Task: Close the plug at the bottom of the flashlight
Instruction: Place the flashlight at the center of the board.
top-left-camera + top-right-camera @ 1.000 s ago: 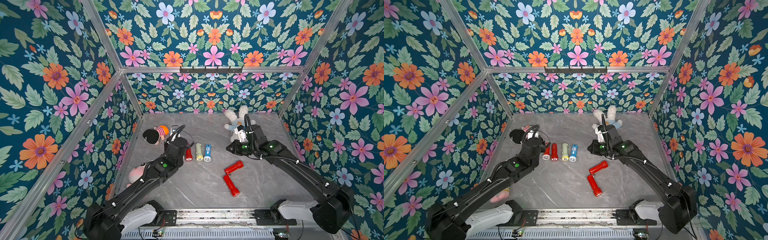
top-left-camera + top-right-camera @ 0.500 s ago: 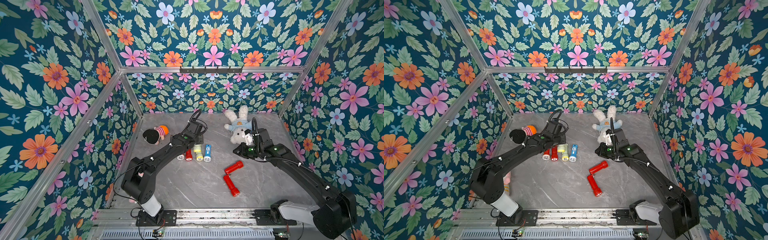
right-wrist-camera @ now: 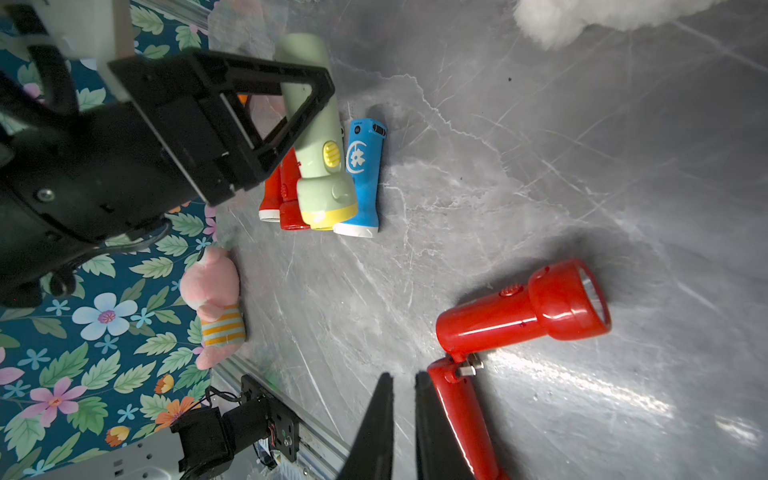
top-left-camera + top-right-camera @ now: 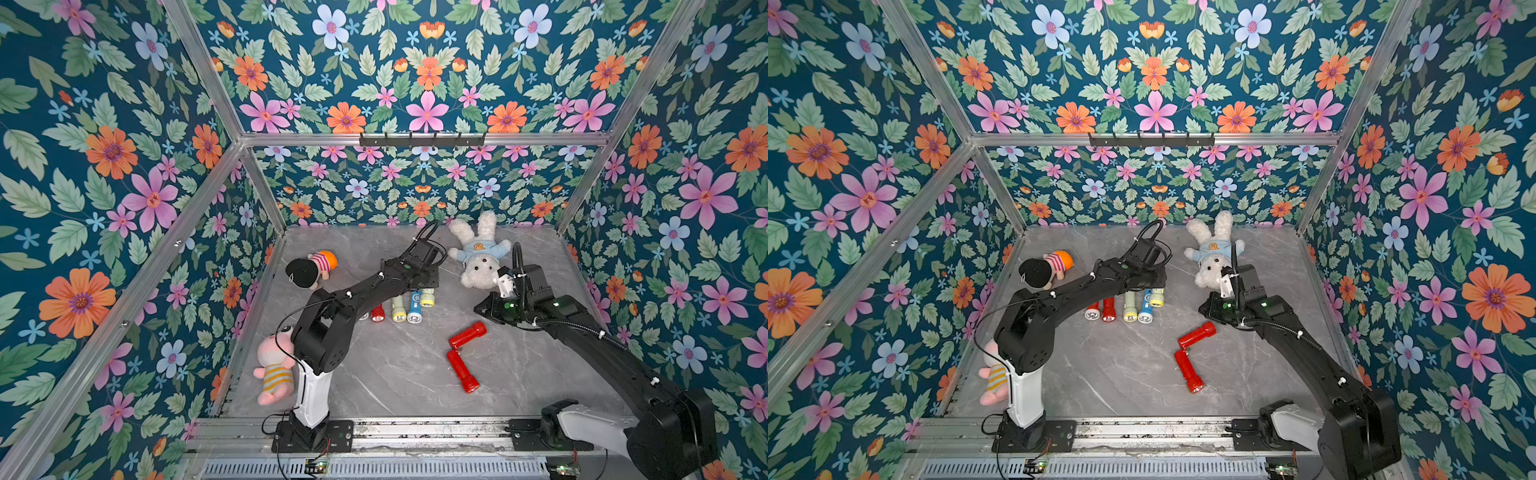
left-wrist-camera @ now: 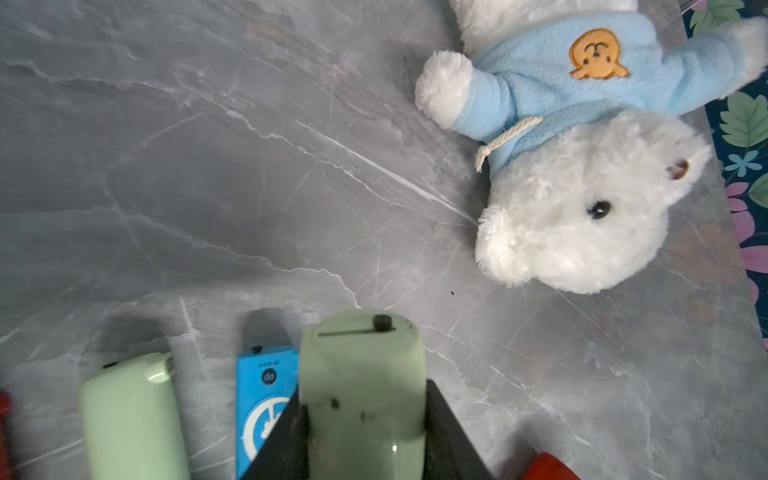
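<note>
I note: left fingers (image 5: 449,436) clamped on green flashlight (image 5: 361,374); right fingers (image 3: 374,428) narrow, empty, well above the table.

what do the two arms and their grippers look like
The left arm and right arm are matte black with white base links. A ribbed black hose runs along the right one. The left gripper has open triangular black fingers; the right gripper shows slim black tapering ones.
</note>
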`<state>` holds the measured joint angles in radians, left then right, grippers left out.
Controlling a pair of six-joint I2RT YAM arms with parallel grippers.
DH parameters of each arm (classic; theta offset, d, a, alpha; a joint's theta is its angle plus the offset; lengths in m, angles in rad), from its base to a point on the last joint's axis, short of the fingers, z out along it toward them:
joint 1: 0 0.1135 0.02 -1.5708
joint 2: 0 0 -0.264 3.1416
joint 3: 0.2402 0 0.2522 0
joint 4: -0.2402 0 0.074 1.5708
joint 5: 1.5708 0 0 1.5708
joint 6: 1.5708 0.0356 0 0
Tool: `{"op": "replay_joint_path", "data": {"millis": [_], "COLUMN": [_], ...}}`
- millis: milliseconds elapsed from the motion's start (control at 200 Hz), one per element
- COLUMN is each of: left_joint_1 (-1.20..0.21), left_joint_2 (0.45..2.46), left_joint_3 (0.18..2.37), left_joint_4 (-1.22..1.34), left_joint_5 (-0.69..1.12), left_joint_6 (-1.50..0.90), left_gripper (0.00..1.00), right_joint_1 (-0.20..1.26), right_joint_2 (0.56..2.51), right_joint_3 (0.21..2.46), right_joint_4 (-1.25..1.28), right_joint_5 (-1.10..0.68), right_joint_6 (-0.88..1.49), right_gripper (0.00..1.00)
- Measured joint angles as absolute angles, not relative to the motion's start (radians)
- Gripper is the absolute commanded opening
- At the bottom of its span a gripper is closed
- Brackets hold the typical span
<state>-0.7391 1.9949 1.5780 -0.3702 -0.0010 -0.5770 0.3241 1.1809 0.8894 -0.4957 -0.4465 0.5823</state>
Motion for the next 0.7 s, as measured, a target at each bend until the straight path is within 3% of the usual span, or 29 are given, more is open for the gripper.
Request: {"op": "replay_joint_path", "data": {"millis": [700], "left_joint_1": [-0.785], "left_joint_2": [2.176], "left_joint_3": [1.657], "left_joint_4": [-0.397], "left_joint_5": [0.078], "left_joint_6": [-0.658], "left_gripper": [0.00], "right_joint_1": [0.300], "right_joint_2": [1.166], "right_joint_3": [0.823], "right_joint_4": [-0.471], "right_joint_5": [-0.489], "right_joint_6": [0.553], "right_gripper": [0.15]}}
